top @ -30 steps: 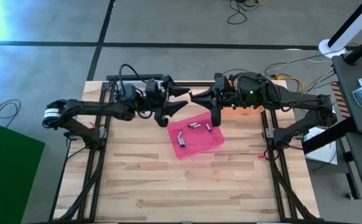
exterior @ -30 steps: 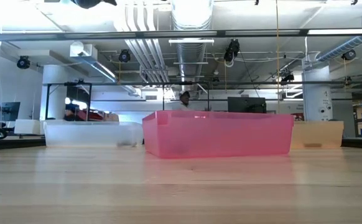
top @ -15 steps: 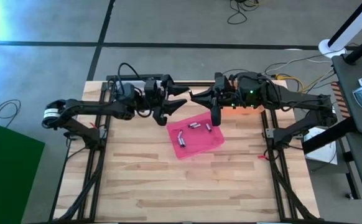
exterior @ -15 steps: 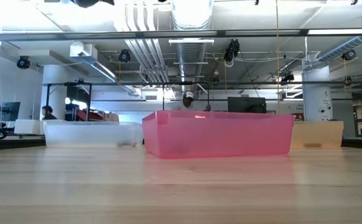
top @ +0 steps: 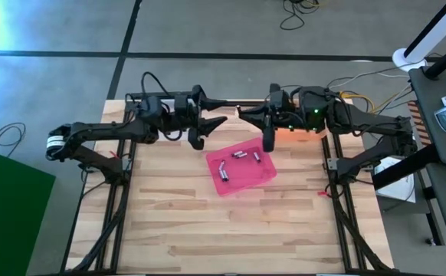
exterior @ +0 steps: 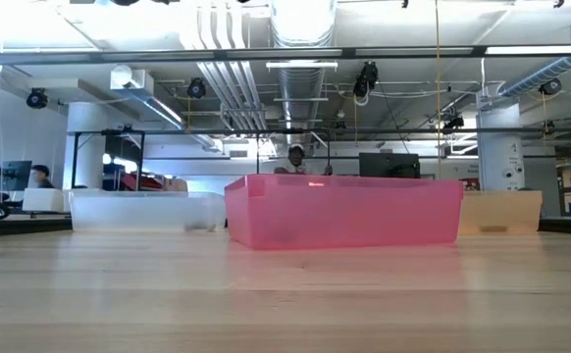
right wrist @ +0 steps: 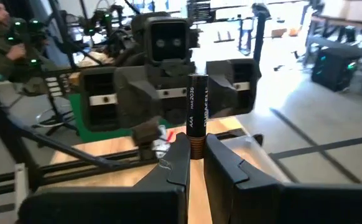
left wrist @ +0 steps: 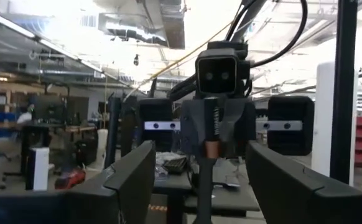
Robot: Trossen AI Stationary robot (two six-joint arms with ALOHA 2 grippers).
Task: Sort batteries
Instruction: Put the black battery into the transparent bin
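Since earlier frame: left gripper (top: 211, 112) drawn back from right gripper (top: 243, 116); jaws spread, empty. Right gripper pinches AAA battery (right wrist: 196, 117) upright, raised facing left wrist, likely for inspection. Remaining batteries (top: 244, 156) in pink tray (top: 246, 180).

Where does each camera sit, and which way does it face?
High: overhead, looking down on table, pink tray, both arms, left hand and right hand nearly meeting.
Low: at tabletop level, looking across at the pink tray; arms hardly show.
Left wrist: on the left arm, facing the right hand between its own open fingers.
Right wrist: on the right arm, facing the left arm; own fingers grip a battery.
Both wrist views show that battery.
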